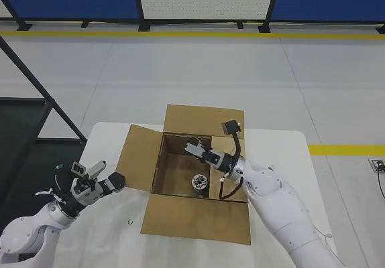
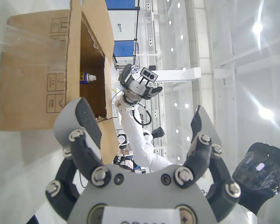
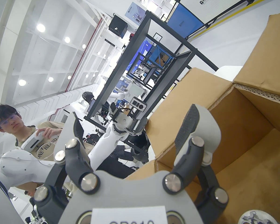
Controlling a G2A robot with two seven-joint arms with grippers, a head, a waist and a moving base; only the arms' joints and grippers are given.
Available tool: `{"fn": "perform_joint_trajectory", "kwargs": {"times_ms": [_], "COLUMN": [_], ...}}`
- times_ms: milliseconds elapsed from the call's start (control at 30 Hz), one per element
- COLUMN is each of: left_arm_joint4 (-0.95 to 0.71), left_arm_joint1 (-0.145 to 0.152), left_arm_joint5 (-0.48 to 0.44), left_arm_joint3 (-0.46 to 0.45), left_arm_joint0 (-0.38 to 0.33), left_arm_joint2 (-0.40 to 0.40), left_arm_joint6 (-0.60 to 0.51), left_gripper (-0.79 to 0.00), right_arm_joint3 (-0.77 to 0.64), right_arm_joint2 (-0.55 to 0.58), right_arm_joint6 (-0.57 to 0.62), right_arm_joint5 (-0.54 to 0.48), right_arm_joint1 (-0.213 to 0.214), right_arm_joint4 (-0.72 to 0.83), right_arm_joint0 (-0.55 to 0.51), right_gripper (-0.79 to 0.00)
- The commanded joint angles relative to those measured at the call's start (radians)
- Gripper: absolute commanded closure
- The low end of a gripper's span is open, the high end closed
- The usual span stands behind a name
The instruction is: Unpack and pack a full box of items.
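Presumably the spray can (image 2: 86, 77) — standing on the floor of the open box (image 1: 172, 171), near the right gripper (image 1: 196, 147), which is spread wide and empty like the left gripper (image 1: 105, 175) beside the box — is judged stiff, smooth and slippery, best clasped round its body.

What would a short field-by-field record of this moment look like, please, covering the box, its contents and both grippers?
Box: cardboard box, all flaps folded out, on the white table
Contents seen: one spray can, upright on the box floor
Right gripper: open, empty, above the box opening
Left gripper: open, empty, over the table beside the box
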Motion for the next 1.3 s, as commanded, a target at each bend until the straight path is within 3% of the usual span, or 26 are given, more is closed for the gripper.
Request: {"fn": "perform_joint_trajectory", "kwargs": {"times_ms": [0,233,600,833,1033,1267], "left_arm_joint4": [0.006,-0.011,0.052,0.144,0.224,0.277], "left_arm_joint1": [0.001,0.008,0.004,0.003,0.009,-0.001], "left_arm_joint5": [0.004,0.091,0.140,0.200,0.248,0.268], "left_arm_joint3": [-0.037,-0.128,-0.236,-0.286,-0.364,-0.271], "left_arm_joint0": [0.008,-0.004,-0.070,-0.135,-0.177,-0.296], "left_arm_joint2": [-0.003,-0.008,0.093,0.172,0.191,0.326], "left_arm_joint6": [0.005,-0.018,0.047,0.086,0.059,0.042], "left_gripper": [-0.785,-0.785,-0.785,-0.785,-0.785,-0.785], "right_arm_joint3": [-0.029,-0.171,-0.443,-0.525,-0.543,-0.554], "right_arm_joint2": [0.013,0.089,0.238,0.313,0.359,0.415], "right_arm_joint6": [-0.005,-0.010,-0.009,0.007,0.010,-0.005], "right_arm_joint5": [0.003,0.030,0.097,0.094,0.074,0.021], "right_arm_joint1": [0.007,0.042,0.099,0.125,0.141,0.158], "right_arm_joint4": [-0.016,-0.082,-0.166,-0.137,-0.102,-0.055], "right_arm_joint0": [-0.020,-0.104,-0.307,-0.400,-0.454,-0.527], "right_gripper": [-0.785,-0.785,-0.785,-0.785,-0.785,-0.785]}}
